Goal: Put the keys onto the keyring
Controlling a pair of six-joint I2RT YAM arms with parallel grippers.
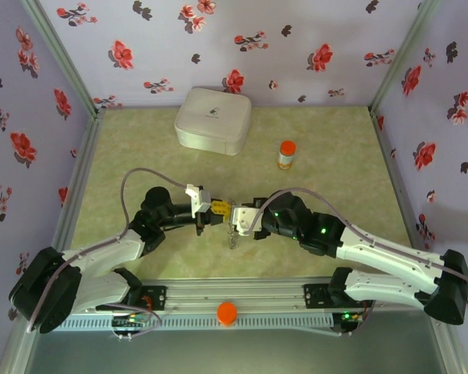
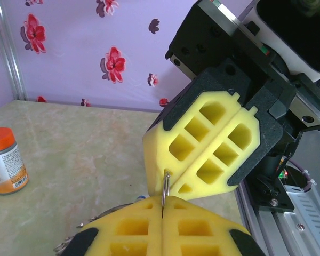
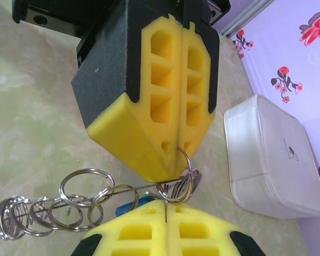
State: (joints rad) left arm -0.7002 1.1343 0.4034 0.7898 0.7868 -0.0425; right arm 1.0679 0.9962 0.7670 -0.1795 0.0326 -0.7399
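Top external view first: where is the keyring (image 1: pixel 232 232)? (Inspector)

It hangs over the tabletop (image 1: pixel 140 148), midway between the left and right edges and towards the near edge. The left gripper (image 1: pixel 217 209) and the right gripper (image 1: pixel 232 212) meet tip to tip there, and loose rings dangle beneath them. Whether the lowest ring touches the surface, I cannot tell. (Examiner)

Jaw condition? (Inspector)

Right wrist view: the left gripper's yellow pads (image 3: pixel 160 80) are pressed together with one steel split ring (image 3: pixel 184 160) nipped in the seam. The right gripper's jaws are likewise closed, with a thin sliver of the keyring's metal caught at the tips. Both are gripping the keyring. A blue key head (image 3: pixel 132 205) sits just behind the rings. I cannot tell whether it is threaded on. (Examiner)

Handling assessment? (Inspector)

Judged light, hard and smooth, and floppy as a whole. The linked rings should swing freely, and thin steel may slide out of foam pads. Take one ring by its flat sides, close to the point where a key must enter. Hold any key by its plastic head, leaving the blade free. (Examiner)
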